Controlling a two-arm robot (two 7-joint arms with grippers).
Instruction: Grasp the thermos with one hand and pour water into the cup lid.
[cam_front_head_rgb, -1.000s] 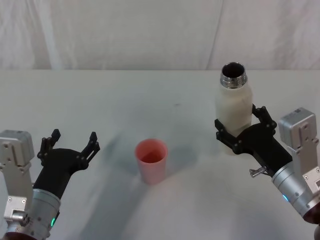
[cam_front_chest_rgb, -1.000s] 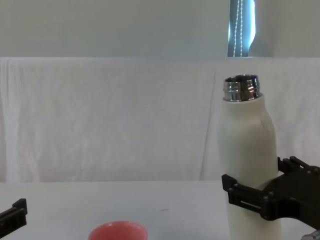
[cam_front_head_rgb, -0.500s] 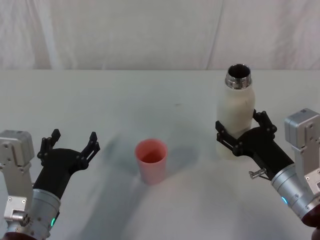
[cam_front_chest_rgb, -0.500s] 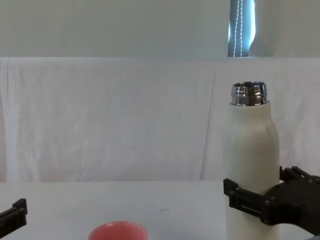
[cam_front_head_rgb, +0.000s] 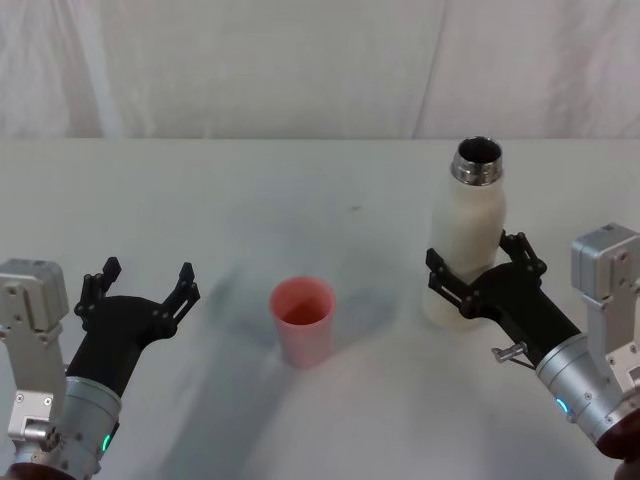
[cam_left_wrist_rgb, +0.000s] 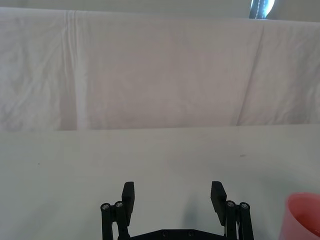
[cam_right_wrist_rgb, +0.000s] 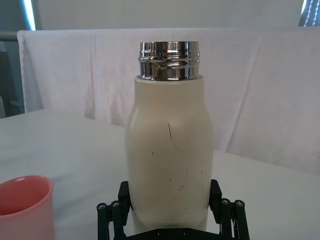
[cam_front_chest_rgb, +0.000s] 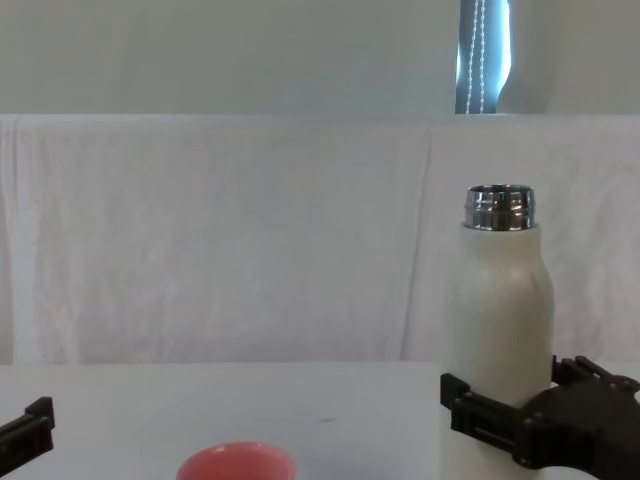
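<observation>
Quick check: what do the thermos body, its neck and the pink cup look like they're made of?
Thermos body: cream matte coating, faintly scuffed, likely painted metal. Its neck: shiny threaded steel, mirror reflections. Cup lid: smooth, dull pink, probably plastic. The right gripper straddles the thermos.

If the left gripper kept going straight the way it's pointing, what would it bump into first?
Probably nothing on the table. The open left gripper points across bare table toward the white cloth backdrop. The pink cup lid sits off to its side, seemingly outside that line.
</observation>
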